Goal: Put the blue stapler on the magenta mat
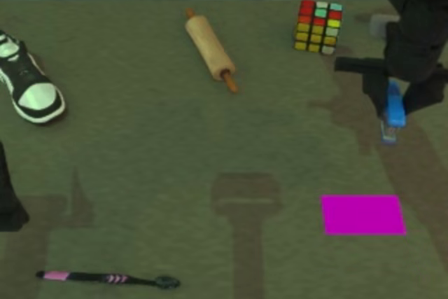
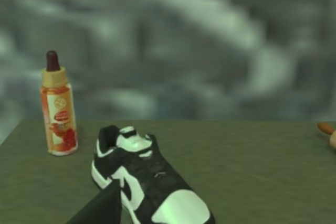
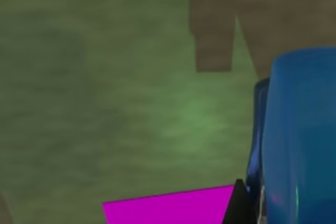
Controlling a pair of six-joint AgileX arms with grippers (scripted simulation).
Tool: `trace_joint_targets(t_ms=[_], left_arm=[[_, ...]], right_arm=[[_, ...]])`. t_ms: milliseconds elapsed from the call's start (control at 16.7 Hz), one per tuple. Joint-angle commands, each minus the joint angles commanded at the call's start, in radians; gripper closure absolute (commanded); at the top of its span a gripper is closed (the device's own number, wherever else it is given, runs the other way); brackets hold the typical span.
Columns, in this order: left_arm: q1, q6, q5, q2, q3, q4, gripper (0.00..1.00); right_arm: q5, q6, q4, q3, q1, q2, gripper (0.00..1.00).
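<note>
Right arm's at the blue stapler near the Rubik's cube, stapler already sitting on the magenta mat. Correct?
Not quite. The right gripper is at the blue stapler near the Rubik's cube, but the stapler is not on the magenta mat. The top view shows the mat bare, with the stapler well apart from it.

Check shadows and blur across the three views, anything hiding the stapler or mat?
Top view: arm shadows darken the table in broad bands; one runs beside the blue stapler, none covers the magenta mat. Left wrist view: backdrop smeared, shoe and bottle readable. Right wrist view: stapler fills the edge, soft; mat corner visible.
</note>
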Motion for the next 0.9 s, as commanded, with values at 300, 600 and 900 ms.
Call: trace_joint_targets(t_ms=[300,600,900], left_arm=[[0.000,0.000,0.000,0.000,0.000,0.000,0.00],[0.000,0.000,0.000,0.000,0.000,0.000,0.00],[0.000,0.000,0.000,0.000,0.000,0.000,0.00]], right_arm=[[-0.001,-0.207,-0.002,-0.034,0.027,-0.034,1.00],[-0.004,-0.609,-0.004,-0.121,0.069,-0.105,1.00],[-0.008,-1.099,-0.002,-0.234,0.119,-0.196,1.00]])
